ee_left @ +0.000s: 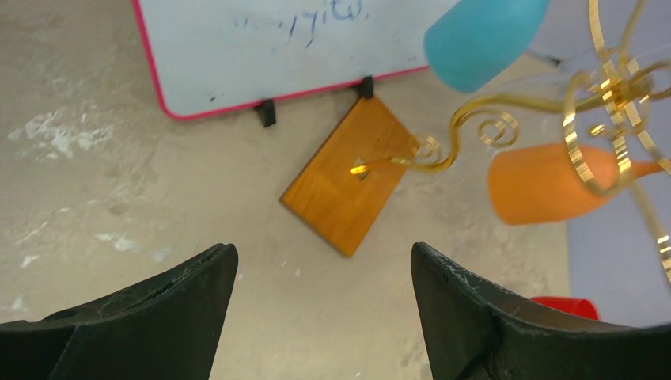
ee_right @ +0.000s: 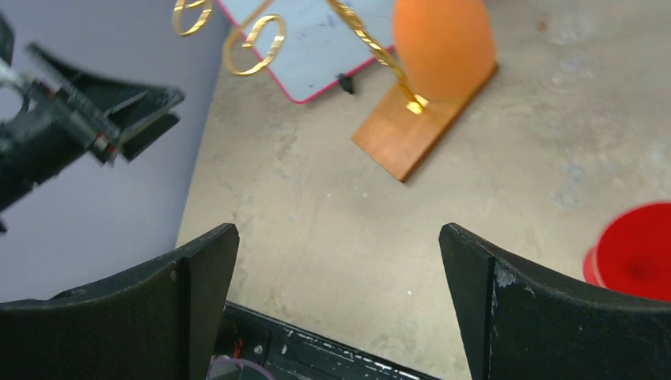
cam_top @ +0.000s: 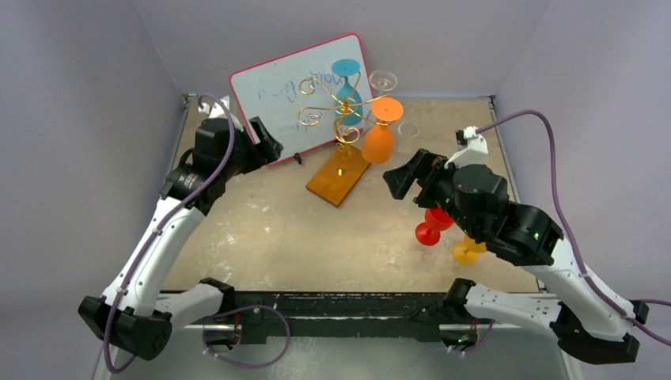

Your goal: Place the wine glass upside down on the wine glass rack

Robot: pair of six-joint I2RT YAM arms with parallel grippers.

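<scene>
The wine glass rack (cam_top: 345, 103) is a gold wire stand on an orange-brown wooden base (cam_top: 339, 176) at the table's middle back. A blue glass (cam_top: 346, 79) and an orange glass (cam_top: 380, 136) hang upside down on it. A red wine glass (cam_top: 431, 226) and a yellow one (cam_top: 467, 252) sit on the table, partly under my right arm. My left gripper (cam_top: 269, 146) is open and empty, left of the rack. My right gripper (cam_top: 399, 178) is open and empty, right of the base. The left wrist view shows the base (ee_left: 348, 186), and the right wrist view shows the red glass (ee_right: 637, 253).
A pink-framed whiteboard (cam_top: 305, 91) leans behind the rack. A faint clear round rim (cam_top: 409, 128) shows on the table right of the rack. Grey walls close in the left, right and back. The black arm mount (cam_top: 340, 305) runs along the near edge.
</scene>
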